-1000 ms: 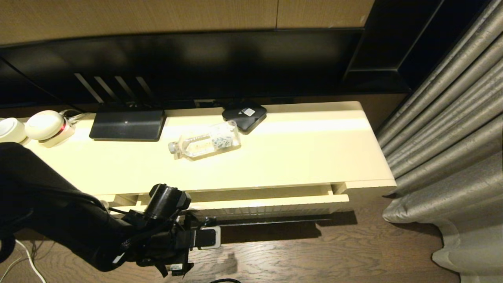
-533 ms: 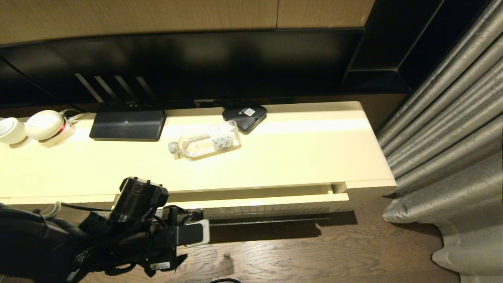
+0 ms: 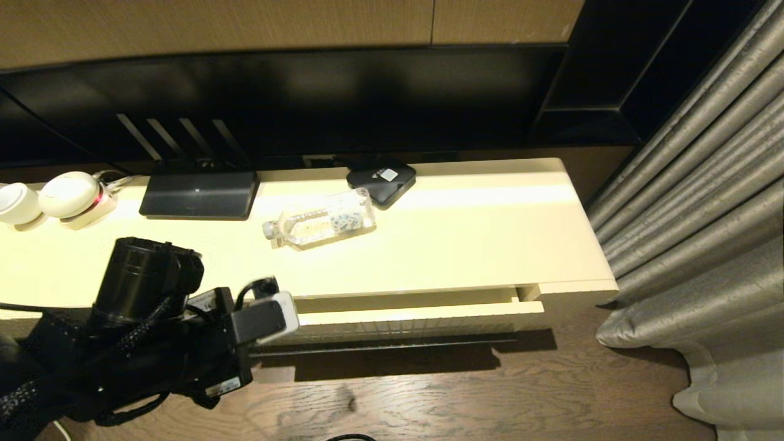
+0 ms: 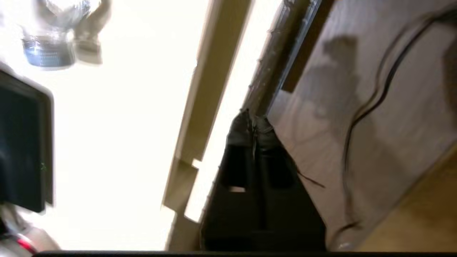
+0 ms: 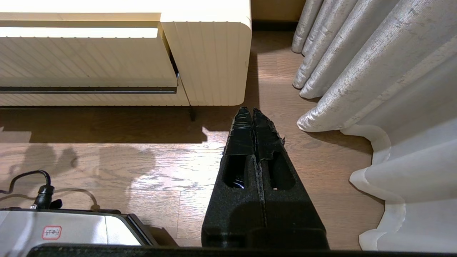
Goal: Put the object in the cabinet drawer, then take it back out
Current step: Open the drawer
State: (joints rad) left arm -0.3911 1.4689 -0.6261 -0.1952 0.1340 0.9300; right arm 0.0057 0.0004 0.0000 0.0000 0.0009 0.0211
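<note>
The object, a small clear water bottle, lies on its side on top of the cream cabinet; it also shows blurred in the left wrist view. The cabinet drawer stands pulled out a little, its ribbed front also seen from the right wrist. My left gripper is shut and empty, hovering level with the drawer's left end, its tips close to the drawer front. My right gripper is shut and empty, low over the floor to the cabinet's right.
A flat black box, a black square box and white round devices sit along the back of the cabinet top. Grey curtains hang at the right. A cable runs over the wooden floor.
My left arm has risen from near the floor and drawn back to the left, away from under the drawer front. Its fingers have closed. Bottle and drawer have not moved.
</note>
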